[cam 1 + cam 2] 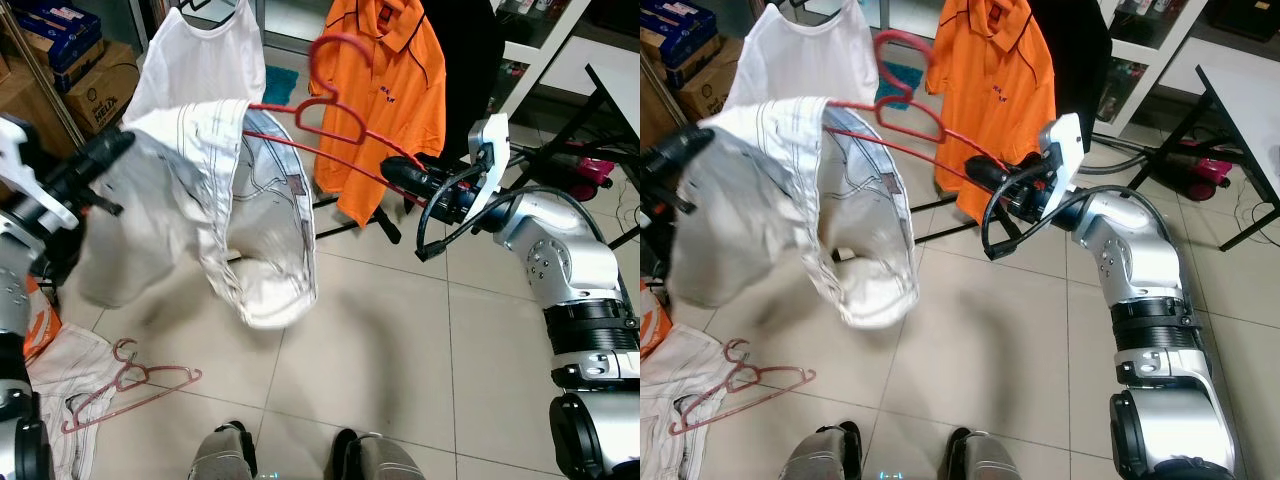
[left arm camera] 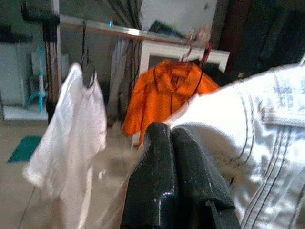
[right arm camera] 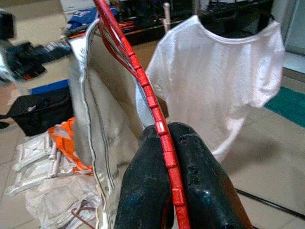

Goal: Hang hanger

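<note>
A tiled floor (image 1: 420, 330) is seen, with a rail (image 2: 133, 32) beyond carrying a white shirt (image 1: 195, 60) and an orange polo (image 1: 385, 90). The red hanger (image 1: 330, 110) is clamped at its lower bar in the right pincer (image 3: 167, 157), a pale garment (image 1: 240, 220) being draped over its far end, where the left pincer (image 2: 174, 157), fingers together, pinches the cloth. The carrying step is judged to be in hand; next, the hook must be raised beyond the right pincer and set over the rail.

Red hanger (image 1: 330, 100), white dark-stitched garment (image 1: 225, 190), orange polo shirt (image 1: 385, 90).

trousers (image 1: 225, 200) on hanger (image 1: 330, 110), between both tools, above floor (image 1: 400, 330).
</note>
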Robot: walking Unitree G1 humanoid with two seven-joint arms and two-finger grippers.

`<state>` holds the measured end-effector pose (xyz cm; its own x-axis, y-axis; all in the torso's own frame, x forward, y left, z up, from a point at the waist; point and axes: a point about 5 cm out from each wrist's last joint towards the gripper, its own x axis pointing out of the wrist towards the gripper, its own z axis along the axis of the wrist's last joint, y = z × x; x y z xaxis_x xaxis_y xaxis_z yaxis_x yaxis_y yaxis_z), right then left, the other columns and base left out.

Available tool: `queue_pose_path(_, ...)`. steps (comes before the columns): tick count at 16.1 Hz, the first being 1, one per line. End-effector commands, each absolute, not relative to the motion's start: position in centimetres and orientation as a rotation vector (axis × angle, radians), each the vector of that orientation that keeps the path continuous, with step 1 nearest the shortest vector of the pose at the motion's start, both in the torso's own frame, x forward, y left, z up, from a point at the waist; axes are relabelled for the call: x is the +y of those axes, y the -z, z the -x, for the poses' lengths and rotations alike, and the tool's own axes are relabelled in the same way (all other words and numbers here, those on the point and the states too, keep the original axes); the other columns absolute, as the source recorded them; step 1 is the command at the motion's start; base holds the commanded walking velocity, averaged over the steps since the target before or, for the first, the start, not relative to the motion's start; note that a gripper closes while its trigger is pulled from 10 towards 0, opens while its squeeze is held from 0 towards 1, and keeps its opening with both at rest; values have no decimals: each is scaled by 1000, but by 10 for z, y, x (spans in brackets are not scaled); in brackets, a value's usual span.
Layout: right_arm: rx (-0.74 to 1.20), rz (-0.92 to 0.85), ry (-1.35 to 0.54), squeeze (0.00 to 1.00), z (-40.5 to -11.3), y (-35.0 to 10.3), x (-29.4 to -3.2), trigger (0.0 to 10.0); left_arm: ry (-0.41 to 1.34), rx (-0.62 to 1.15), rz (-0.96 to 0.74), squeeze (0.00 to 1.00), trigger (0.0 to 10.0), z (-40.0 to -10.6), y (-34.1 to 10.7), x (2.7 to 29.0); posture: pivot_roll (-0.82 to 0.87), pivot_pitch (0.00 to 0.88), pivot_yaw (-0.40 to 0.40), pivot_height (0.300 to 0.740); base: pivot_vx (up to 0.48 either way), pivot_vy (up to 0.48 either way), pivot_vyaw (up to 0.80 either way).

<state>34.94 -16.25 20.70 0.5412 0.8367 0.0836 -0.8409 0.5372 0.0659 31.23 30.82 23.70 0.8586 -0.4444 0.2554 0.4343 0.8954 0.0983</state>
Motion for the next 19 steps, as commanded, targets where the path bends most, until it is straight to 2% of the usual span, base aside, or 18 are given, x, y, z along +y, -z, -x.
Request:
queue_pose_path(1,-83,-83,-944,0,-352,-213,-175,0,480,-364,-53,0,0,-305,-261,310,-21,163,-115,740,0,0,0)
queue_pose_path(4,-67,-53,-854,0,-358,-204,-183,0,481,-420,-68,0,0,-299,-281,314,-17,159,-114,740,0,0,0)
queue_pose_path(6,-60,-49,-781,0,-363,-199,-190,0,442,-411,-109,0,0,-293,-290,328,-13,158,-111,740,0,0,0)
queue_pose_path(10,-46,-70,-857,0,-358,-195,-189,0,357,-390,-132,0,0,-288,-292,348,-8,161,-109,740,0,0,0)
queue_pose_path(14,19,-24,-915,0,-352,-180,-191,0,294,-491,-91,0,0,-285,-317,357,-11,166,-114,740,0,0,0)
queue_pose_path(16,-6,-42,-854,0,-357,-182,-193,0,330,-431,-86,0,0,-290,-302,348,-10,169,-108,740,0,0,0)
queue_pose_path(18,-21,-25,-727,0,-364,-180,-195,0,381,-324,-74,0,0,-301,-268,326,-10,169,-108,740,0,0,0)
queue_pose_path(19,-19,-11,-552,0,-371,-172,-199,0,409,-229,-19,0,0,-310,-232,297,-10,169,-108,740,0,0,0)
